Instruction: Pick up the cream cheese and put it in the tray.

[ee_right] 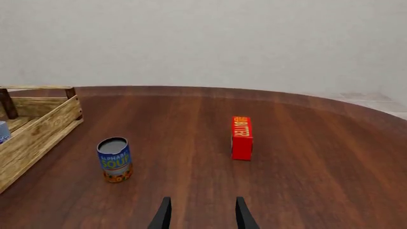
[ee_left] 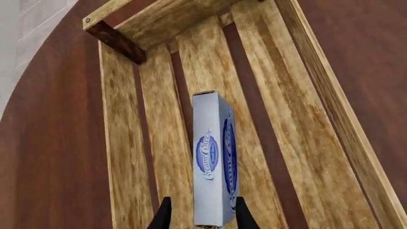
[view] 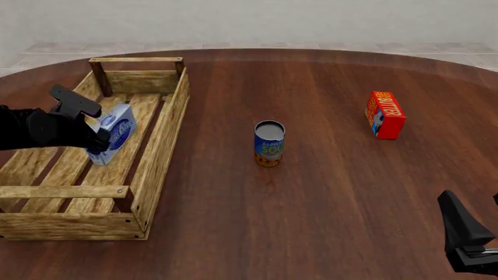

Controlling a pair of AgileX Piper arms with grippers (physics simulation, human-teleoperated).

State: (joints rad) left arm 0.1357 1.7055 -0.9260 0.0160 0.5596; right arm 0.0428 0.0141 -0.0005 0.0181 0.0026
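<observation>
Cream cheese box point(view: 114, 133) loose between left end effector's open fingers inside the tray point(view: 160, 146), over the slatted floor.

Left end effector open around the box's near end, one finger to each side; box tilted in front view; whether it touches the slats cannot be told. Left wrist view shows open slat floor on both sides of the box point(ee_left: 214, 160) and beyond it, up to the tray's end wall and corner post point(ee_left: 114, 40); the long side rail runs close by on one side. Front view adds what that view lacks: soup can point(view: 269, 143) on the counter point(view: 327, 192) well right of the tray, butter box point(view: 384, 114) farther right, wide bare wood between. Right end effector point(ee_right: 203, 214) low at near right, fingers apart, holding nothing; its view shows can point(ee_right: 114, 160), butter box point(ee_right: 241, 138) and tray corner.
</observation>
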